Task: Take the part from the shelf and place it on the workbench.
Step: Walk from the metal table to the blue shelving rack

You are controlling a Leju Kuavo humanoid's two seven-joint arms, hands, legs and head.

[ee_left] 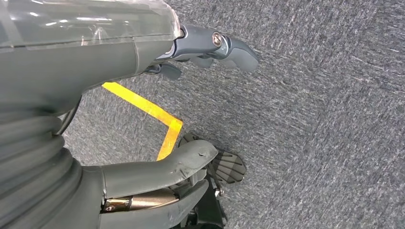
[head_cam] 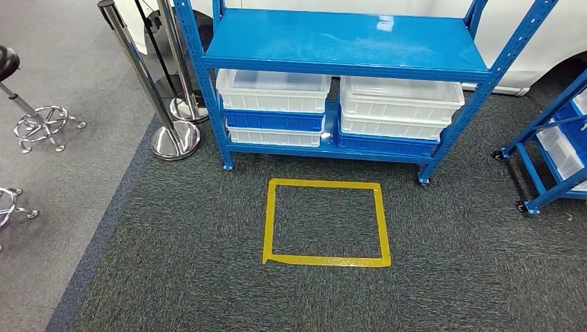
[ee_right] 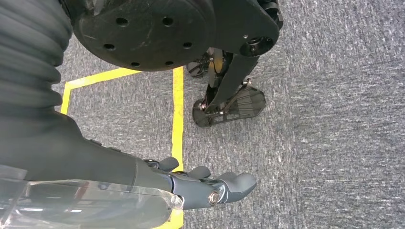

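Note:
A blue metal shelf (head_cam: 346,41) stands straight ahead on dark carpet. Its lower level carries two stacks of white and blue bins (head_cam: 273,121). From this angle I cannot see what lies inside them, and the shelf's upper board is bare blue. My left hand (ee_left: 143,57) hangs at my side above the carpet, fingers (ee_left: 229,45) stretched out and thumb (ee_left: 191,160) apart, holding nothing. My right hand (ee_right: 191,183) hangs the same way, fingers loosely extended and holding nothing.
A yellow tape square (head_cam: 325,223) marks the carpet just before the shelf. Two chrome barrier posts (head_cam: 173,135) stand left of the shelf, with stool bases (head_cam: 38,124) further left. A second blue rack on wheels (head_cam: 554,152) stands at the right edge.

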